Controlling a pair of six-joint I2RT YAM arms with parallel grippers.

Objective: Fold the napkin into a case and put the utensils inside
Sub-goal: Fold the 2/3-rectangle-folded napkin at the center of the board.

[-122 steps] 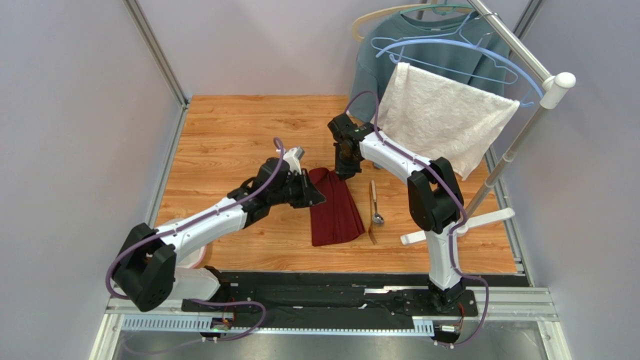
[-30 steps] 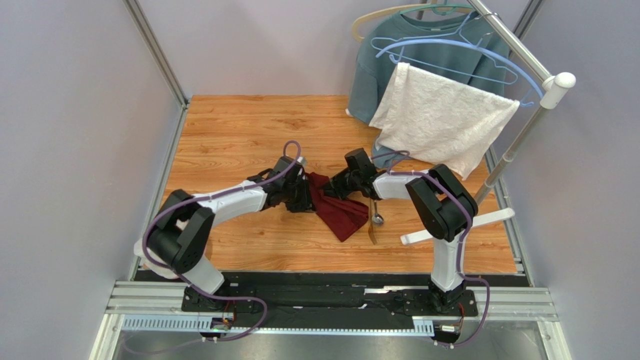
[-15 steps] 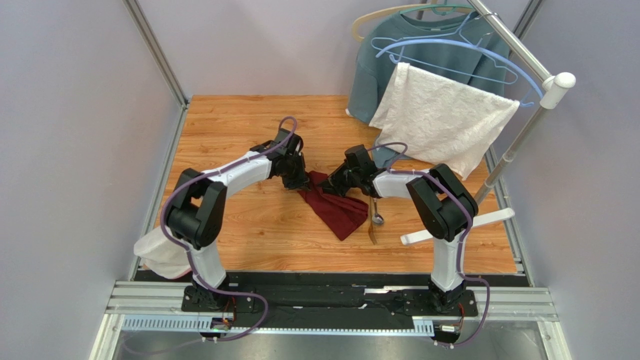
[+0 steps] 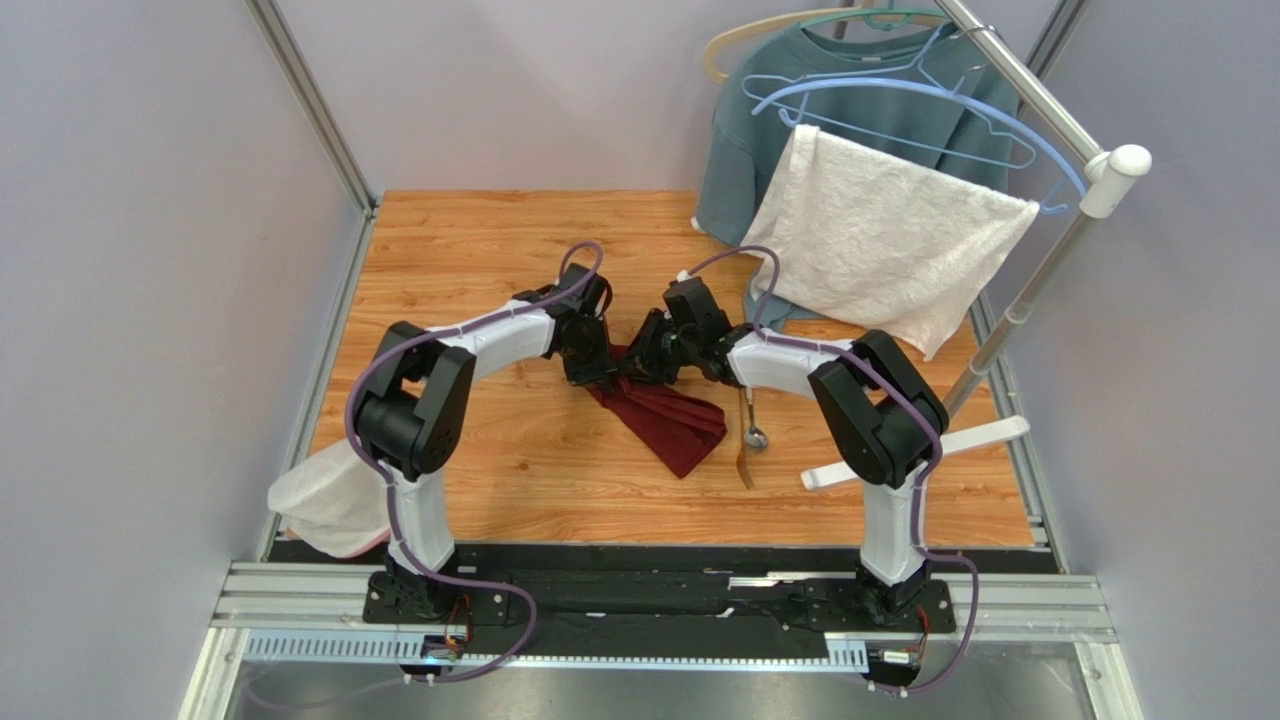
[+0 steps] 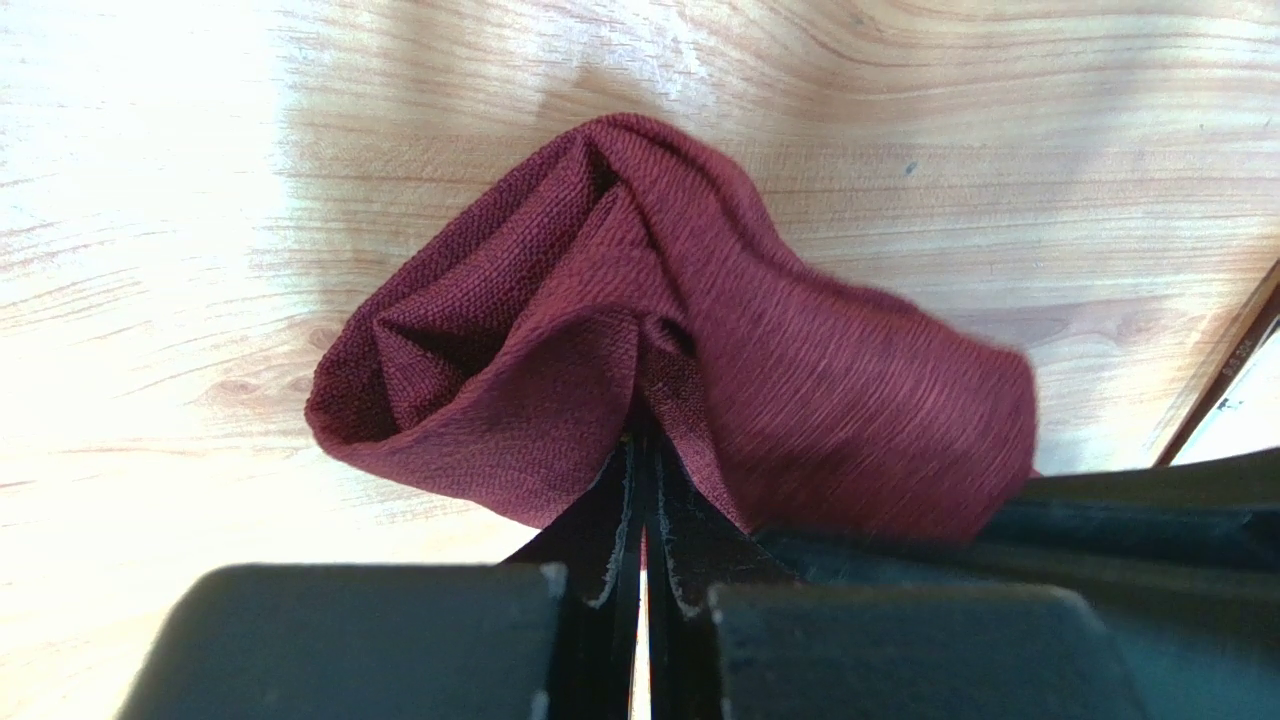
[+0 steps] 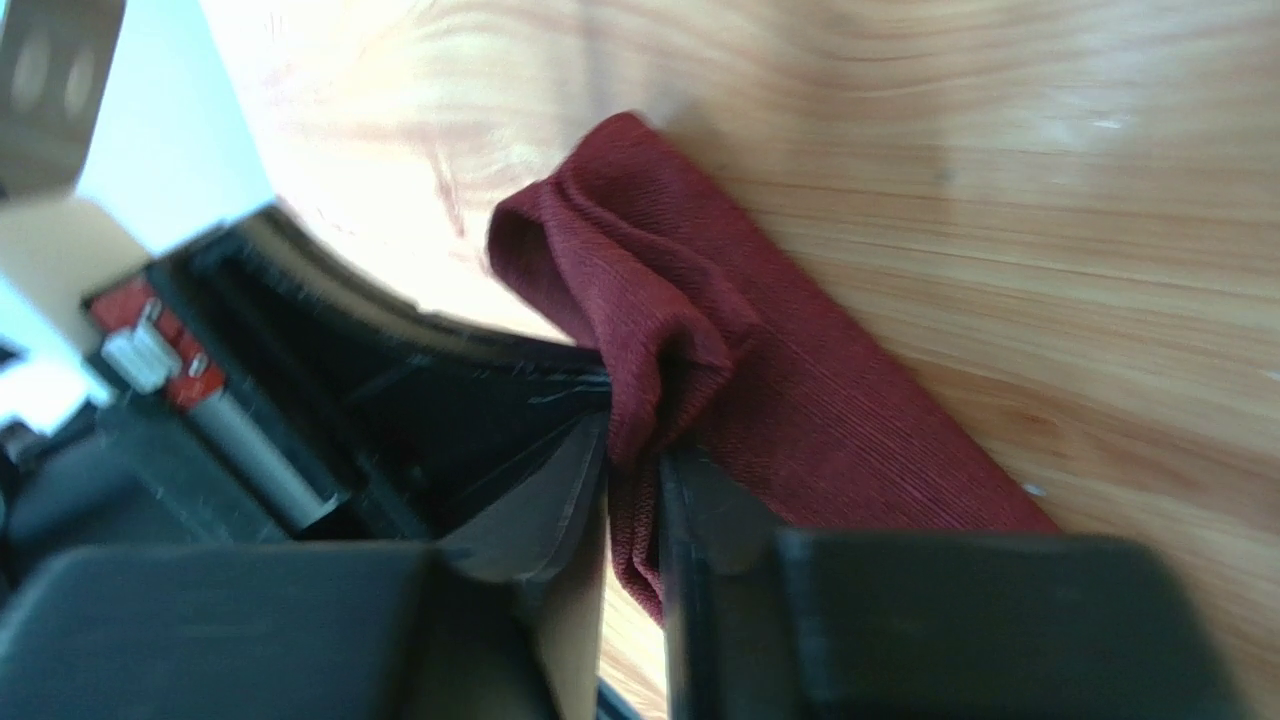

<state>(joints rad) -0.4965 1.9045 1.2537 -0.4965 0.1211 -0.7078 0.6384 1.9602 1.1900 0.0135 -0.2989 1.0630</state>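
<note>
**Both claws pinch the napkin's far end, mid-fold**

Top view: the napkin (image 4: 672,420) lies as a narrow maroon strip slanting across the wood table (image 4: 451,255). Its far end is bunched between the left claw (image 4: 601,365) and the right claw (image 4: 640,360). The utensils (image 4: 750,438), one shiny and one golden, lie just beside it. Left wrist: the left claw (image 5: 643,450) is pressed together on a puckered fold, and the napkin (image 5: 812,375) is limp, finely ribbed and loops softly. Right wrist: the right claw (image 6: 637,465) pinches a thin ridge of napkin (image 6: 857,420). The fold will likely go best if both claws travel low and together, keeping the edge taut so the layers don't slide.
</note>
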